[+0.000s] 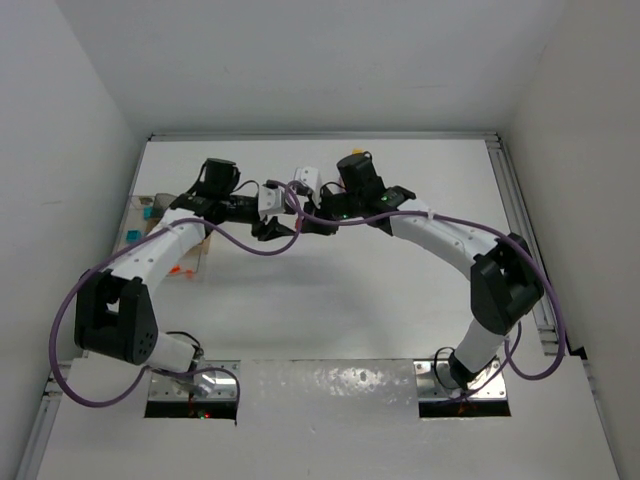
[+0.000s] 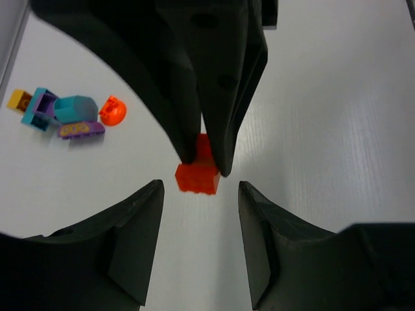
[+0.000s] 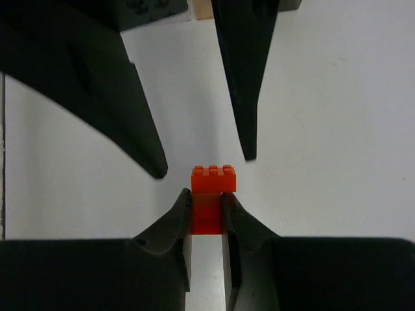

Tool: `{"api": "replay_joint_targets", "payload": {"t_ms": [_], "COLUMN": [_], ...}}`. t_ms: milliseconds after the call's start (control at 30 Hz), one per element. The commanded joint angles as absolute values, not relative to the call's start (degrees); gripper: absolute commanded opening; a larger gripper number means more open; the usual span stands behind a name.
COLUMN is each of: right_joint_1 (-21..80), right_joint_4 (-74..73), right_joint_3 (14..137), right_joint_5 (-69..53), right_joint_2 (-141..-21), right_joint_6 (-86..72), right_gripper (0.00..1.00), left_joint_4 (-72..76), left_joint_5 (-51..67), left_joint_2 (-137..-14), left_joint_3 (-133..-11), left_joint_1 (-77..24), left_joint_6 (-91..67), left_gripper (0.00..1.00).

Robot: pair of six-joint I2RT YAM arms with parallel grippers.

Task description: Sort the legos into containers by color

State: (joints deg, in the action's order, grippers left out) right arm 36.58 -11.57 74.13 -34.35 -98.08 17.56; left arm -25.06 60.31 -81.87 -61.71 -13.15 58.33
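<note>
My right gripper is shut on an orange lego stack, with a wider orange brick at its far end. It holds the stack above the white table. My left gripper is open and faces it, its fingers spread on either side just beyond the stack. The two grippers meet at the table's middle rear, the left next to the right. A small pile of loose legos, yellow, teal, purple and orange, lies on the table. The containers stand at the far left, partly hidden by the left arm.
The table is boxed in by white walls at the back and sides. A purple cable loops between the two arms. Small teal and orange pieces show at the containers.
</note>
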Motion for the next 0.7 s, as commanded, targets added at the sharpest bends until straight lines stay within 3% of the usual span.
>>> {"api": "replay_joint_targets", "payload": {"t_ms": [0, 200, 400, 500, 567, 600, 667], "right_joint_1": [37.70, 37.88, 37.88, 37.88, 37.88, 37.88, 37.97], "right_joint_4": [-9.05, -9.14, -8.96, -8.96, -8.35, -8.18, -8.09], "right_joint_3": [74.27, 74.09, 73.57, 73.48, 73.30, 73.30, 73.21], "right_joint_5": [-34.10, -33.93, -33.14, -33.22, -33.48, -33.57, -33.57], "right_joint_2": [-96.50, -95.71, -94.92, -94.83, -94.75, -94.57, -94.57], "right_joint_6": [20.74, 21.27, 22.06, 22.15, 21.97, 21.89, 21.88], "right_gripper": [0.00, 0.00, 0.00, 0.00, 0.00, 0.00, 0.00], "left_joint_4": [-20.57, -18.98, -24.60, -25.49, -24.88, -24.00, -23.38], "left_joint_5": [61.61, 61.35, 60.91, 61.26, 61.96, 62.22, 62.40], "left_joint_2": [-82.79, -83.76, -83.85, -83.94, -84.02, -84.11, -84.02], "left_joint_3": [-60.82, -61.43, -62.58, -62.84, -62.58, -62.40, -62.05], "left_joint_1": [-14.76, -15.38, -15.38, -15.38, -15.38, -15.38, -15.38], "left_joint_6": [55.20, 55.19, 62.13, 62.93, 62.93, 62.76, 62.49], "left_gripper": [0.47, 0.45, 0.23, 0.19, 0.20, 0.30, 0.34]}}
